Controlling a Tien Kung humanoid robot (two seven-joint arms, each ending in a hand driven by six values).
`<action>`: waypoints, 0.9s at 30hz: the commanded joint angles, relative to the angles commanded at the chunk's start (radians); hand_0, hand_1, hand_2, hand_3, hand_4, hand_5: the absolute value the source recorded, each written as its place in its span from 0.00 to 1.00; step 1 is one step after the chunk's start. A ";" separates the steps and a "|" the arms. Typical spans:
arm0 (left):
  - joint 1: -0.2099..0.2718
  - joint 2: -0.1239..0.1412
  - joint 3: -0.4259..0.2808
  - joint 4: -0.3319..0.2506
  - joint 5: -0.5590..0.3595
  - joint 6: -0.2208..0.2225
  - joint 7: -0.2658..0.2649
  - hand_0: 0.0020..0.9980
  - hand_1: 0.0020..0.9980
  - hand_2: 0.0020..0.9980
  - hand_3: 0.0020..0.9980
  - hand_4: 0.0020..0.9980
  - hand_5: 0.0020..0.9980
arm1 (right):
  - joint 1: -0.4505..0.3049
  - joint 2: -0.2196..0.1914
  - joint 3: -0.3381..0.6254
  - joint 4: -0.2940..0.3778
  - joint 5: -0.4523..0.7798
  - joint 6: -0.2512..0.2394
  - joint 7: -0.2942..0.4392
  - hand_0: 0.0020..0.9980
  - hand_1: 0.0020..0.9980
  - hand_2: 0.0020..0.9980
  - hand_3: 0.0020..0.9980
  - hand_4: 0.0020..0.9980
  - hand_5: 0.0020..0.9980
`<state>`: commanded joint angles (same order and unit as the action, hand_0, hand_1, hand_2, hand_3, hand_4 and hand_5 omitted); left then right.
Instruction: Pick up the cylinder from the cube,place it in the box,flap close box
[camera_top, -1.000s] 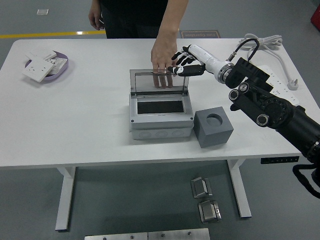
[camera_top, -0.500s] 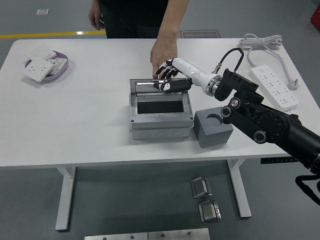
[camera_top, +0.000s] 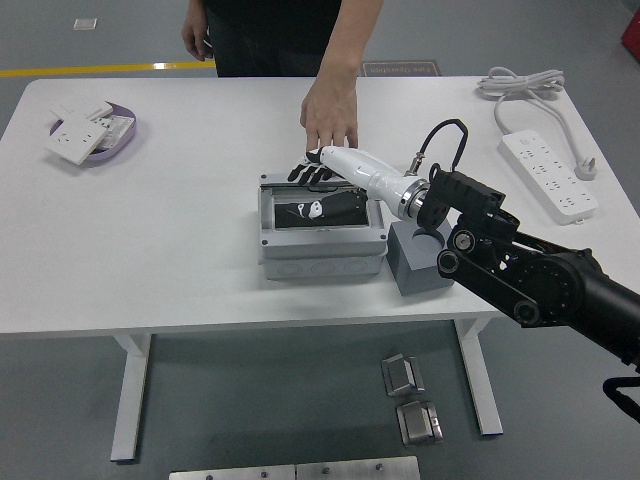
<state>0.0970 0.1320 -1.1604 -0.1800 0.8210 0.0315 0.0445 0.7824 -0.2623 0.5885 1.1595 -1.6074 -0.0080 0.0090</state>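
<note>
pressing flat on the lid (camera_top: 322, 208), the right hand (camera_top: 312, 172) lies palm down with fingers spread and grips nothing; its fingertips sit at the lid's far edge, over the back rim of the box (camera_top: 320, 250). the clear lid looks all but down on the box, and the hand's black thumb lies over it. a person's hand (camera_top: 331, 105) rests on the worktop (camera_top: 180, 220) just behind the box, its fingertips touching or nearly touching the robot's fingers; i cannot tell which.

the cube (camera_top: 412, 268) stands just right of the box, partly hidden by the robot's wrist, and what shows of its top socket looks empty. the cylinder is not in sight; judging by the empty cube it is likely inside the box, though the thumb hides part of the inside.

so the step in hand seems to be the last one, closing the flap. the next move calls for a steady push straight down until the lid seats on the box all round, then lifting the hand clear without dragging the lid or shifting the box. the left arm is out of view.
</note>
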 joint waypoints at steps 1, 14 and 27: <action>0.000 0.000 -0.001 0.000 0.001 0.000 0.000 0.59 0.63 0.61 0.61 0.64 0.18 | -0.005 -0.002 -0.001 0.007 -0.004 -0.001 -0.001 0.64 0.62 0.64 0.69 0.78 0.48; 0.003 -0.001 -0.005 0.000 0.006 0.000 0.001 0.59 0.63 0.61 0.61 0.65 0.18 | -0.064 -0.019 0.078 0.032 -0.034 -0.005 -0.003 0.61 0.62 0.63 0.69 0.78 0.48; 0.027 -0.007 0.045 0.000 -0.050 0.005 0.009 0.59 0.63 0.61 0.61 0.65 0.18 | -0.290 -0.112 0.435 0.197 -0.054 -0.027 0.027 0.61 0.62 0.63 0.69 0.76 0.46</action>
<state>0.1238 0.1254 -1.1153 -0.1800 0.7708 0.0369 0.0535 0.4927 -0.3742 1.0235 1.3563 -1.6609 -0.0354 0.0363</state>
